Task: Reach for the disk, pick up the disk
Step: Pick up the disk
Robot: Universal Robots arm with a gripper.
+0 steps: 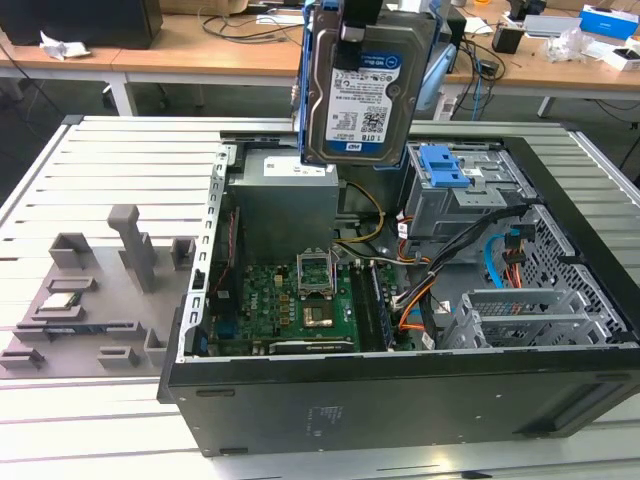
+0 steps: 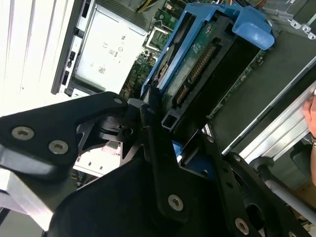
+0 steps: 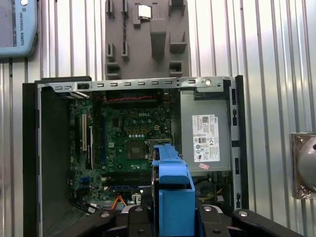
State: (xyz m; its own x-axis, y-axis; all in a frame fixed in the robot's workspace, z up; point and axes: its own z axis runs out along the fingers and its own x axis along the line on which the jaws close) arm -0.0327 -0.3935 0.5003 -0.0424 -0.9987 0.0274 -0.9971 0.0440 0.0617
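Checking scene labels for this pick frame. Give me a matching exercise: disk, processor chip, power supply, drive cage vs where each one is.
Things:
1. disk
2. processor chip
3. power supply
4. drive cage

Places:
A. on the grey fixture, at the exterior view's left of the case
B. inside the case, on the exterior view's right, with a blue latch on top
C. clamped in the gripper, up above the open case
D. silver box inside the case, at the far end in the exterior view

Pairs: 1-C, 2-A, 3-D, 4-B
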